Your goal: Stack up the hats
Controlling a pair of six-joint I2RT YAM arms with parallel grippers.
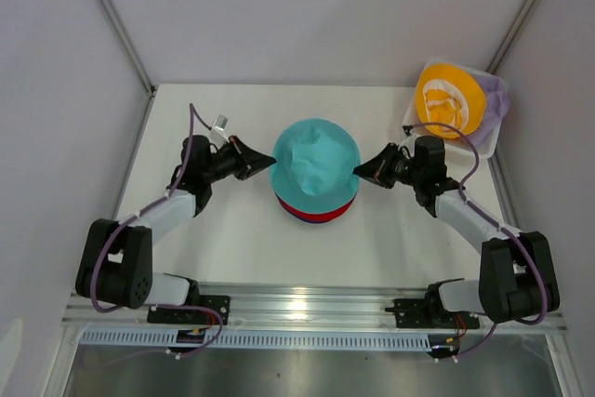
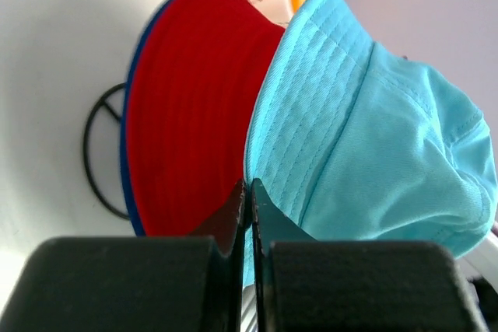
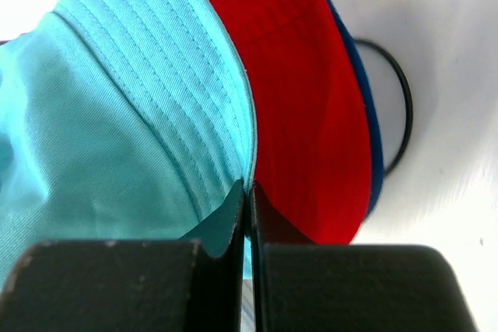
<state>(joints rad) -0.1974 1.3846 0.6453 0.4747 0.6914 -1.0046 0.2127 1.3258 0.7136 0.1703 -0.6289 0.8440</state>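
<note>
A teal hat [image 1: 316,166] sits crown-up in the middle of the table on top of a red hat [image 1: 316,212] and a navy hat [image 1: 316,221]. My left gripper [image 1: 270,163] is shut on the teal hat's left brim. My right gripper [image 1: 359,172] is shut on its right brim. In the left wrist view the teal brim [image 2: 311,99] runs between the closed fingertips of the left gripper [image 2: 249,184], with the red brim [image 2: 194,114] beside it. The right wrist view shows the right gripper [image 3: 247,186] pinching the teal brim [image 3: 156,99] next to the red hat [image 3: 303,114].
A white lattice basket [image 1: 486,144] at the back right holds a yellow hat [image 1: 449,99] over a lavender one [image 1: 499,98]. A thin black wire frame [image 2: 97,153] lies under the stack, its ring also showing in the right wrist view [image 3: 403,114]. White walls close in on both sides.
</note>
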